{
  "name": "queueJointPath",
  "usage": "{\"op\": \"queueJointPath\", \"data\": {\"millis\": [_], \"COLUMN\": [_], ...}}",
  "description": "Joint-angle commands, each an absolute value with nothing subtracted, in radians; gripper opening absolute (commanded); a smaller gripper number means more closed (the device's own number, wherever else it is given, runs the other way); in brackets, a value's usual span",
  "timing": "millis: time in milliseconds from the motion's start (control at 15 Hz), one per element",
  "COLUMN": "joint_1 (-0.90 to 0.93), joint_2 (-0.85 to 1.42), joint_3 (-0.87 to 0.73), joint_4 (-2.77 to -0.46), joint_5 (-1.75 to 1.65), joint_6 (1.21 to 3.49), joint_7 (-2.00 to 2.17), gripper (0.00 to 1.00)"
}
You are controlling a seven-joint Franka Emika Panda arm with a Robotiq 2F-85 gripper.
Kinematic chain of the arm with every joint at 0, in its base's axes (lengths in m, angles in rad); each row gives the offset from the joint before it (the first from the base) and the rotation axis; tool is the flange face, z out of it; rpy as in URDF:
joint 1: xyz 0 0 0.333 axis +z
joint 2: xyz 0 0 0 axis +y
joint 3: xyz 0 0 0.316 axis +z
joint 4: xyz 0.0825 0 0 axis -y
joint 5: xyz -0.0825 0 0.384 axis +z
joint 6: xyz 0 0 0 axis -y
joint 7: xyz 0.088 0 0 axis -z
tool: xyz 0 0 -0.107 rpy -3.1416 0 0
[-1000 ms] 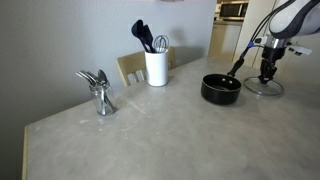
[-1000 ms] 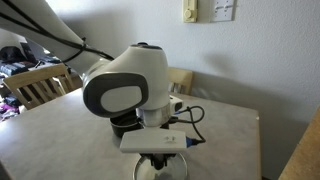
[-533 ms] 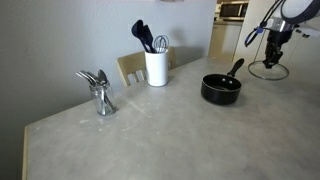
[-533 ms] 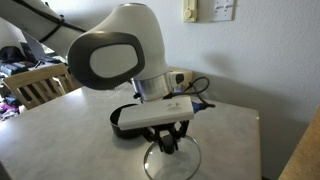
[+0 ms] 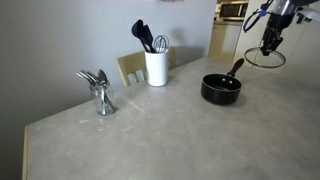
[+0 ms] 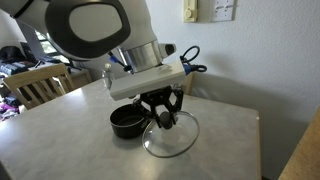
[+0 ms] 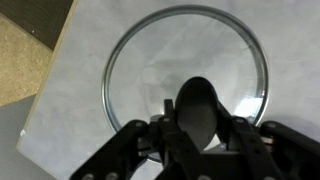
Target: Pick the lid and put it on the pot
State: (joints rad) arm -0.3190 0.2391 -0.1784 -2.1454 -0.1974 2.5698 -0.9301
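My gripper [image 5: 270, 44] is shut on the dark knob of the clear-glass lid [image 5: 266, 58] and holds it in the air, above and to the right of the black pot [image 5: 221, 90]. In an exterior view the lid [image 6: 171, 138] hangs under the gripper [image 6: 163, 119], beside the pot [image 6: 126, 121]. In the wrist view the lid's silver rim [image 7: 110, 60] rings the knob between the jaws [image 7: 198, 118]. The pot's long handle points toward the lid's side.
A white utensil holder [image 5: 156, 66] with dark utensils stands at the back. A metal cutlery stand [image 5: 99, 93] sits on the left. The table edge [image 7: 45, 80] is close to the lid. A wooden chair [image 6: 35, 86] stands behind the table.
The gripper has lifted the lid off the table and raised it well above the surface, at the far end of the table.
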Motion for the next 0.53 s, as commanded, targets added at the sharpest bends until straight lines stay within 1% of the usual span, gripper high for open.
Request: {"op": "queueJointPath", "data": {"millis": [0,467], "joint_1": [-0.324,-0.327], "joint_2": [0.24,0.31], "joint_3": [-0.155,-0.123], "joint_4": [-2.125,-2.059], "joint_5": [-0.152,-0.057], "joint_6": [2.556,2.527], "joint_7": [-1.007,-1.107], "gripper": [0.15,0.15]}}
